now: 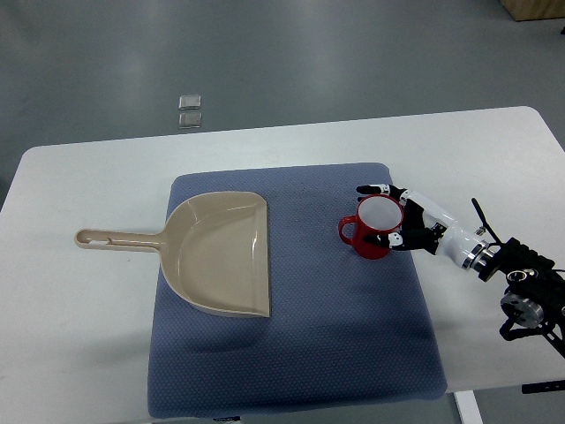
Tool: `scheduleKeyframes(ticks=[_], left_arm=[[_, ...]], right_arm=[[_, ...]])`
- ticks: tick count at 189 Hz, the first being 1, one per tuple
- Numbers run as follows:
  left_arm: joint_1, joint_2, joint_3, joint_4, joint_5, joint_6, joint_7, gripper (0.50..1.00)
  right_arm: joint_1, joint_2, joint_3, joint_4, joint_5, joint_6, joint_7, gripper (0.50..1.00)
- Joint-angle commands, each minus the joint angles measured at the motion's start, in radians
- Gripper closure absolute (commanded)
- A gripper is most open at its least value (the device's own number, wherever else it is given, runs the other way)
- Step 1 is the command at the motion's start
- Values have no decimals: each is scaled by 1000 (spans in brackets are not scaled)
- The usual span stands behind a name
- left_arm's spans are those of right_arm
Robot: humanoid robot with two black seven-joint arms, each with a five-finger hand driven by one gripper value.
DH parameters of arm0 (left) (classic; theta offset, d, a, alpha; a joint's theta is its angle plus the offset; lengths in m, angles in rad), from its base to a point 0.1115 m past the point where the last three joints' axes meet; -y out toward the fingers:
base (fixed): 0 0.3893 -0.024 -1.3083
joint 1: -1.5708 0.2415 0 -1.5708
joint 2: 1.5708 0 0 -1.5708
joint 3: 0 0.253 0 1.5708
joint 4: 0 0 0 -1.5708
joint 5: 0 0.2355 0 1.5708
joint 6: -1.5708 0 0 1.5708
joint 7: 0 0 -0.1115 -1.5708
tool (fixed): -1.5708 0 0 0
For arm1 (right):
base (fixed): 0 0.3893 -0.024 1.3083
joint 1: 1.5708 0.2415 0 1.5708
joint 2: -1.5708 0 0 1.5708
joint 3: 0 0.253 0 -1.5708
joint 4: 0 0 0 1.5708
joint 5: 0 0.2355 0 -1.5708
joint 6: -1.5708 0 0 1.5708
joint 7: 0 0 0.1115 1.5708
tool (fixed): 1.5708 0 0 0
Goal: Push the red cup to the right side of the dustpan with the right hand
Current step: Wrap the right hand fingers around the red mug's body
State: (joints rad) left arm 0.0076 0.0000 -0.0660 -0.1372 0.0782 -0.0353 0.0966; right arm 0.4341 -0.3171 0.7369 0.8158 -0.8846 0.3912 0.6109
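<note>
White laminate covers the one worktop, which fills most of the top view, with grey floor beyond its far edge. One dark blue textured mat lies across the middle of it and carries the smaller things. One beige dustpan rests on the mat's left part, its open mouth facing right and its long handle reaching left off the mat onto the bare worktop. One red cup stands upright on the mat to the right of the dustpan, well apart from it, with its handle turned toward the dustpan and a pale inside showing. One right hand comes in from the right edge on a white and black forearm; its fingers curl around the far and near sides of the cup, touching its rim and wall. Nothing lies between cup and dustpan. Two small clear square objects lie on the floor beyond the worktop.
</note>
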Motion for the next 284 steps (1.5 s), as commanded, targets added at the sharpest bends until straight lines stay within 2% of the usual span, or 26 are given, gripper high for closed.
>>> scheduleKeyframes(ticks=[1,76,105,139,174,284], left_arm=[[0,0,0,1,0,0,0,500],[0,0,0,-1,0,0,0,500],[0,0,0,1,0,0,0,500],[0,0,0,1,0,0,0,500],[0,0,0,-1,-1,0,0,500],[0,0,0,1,0,0,0,500]], right_arm=[[0,9,1,-9,-13,0,0,589],[0,27,-1,-26,-22,-5,0,605],[0,30,1,-26,-22,-5,0,636],[3,41,1,-26,-23,-5,0,697],[3,50,1,-24,-28,-18,0,711],[6,118,1,-24,-57,-41,0,709]])
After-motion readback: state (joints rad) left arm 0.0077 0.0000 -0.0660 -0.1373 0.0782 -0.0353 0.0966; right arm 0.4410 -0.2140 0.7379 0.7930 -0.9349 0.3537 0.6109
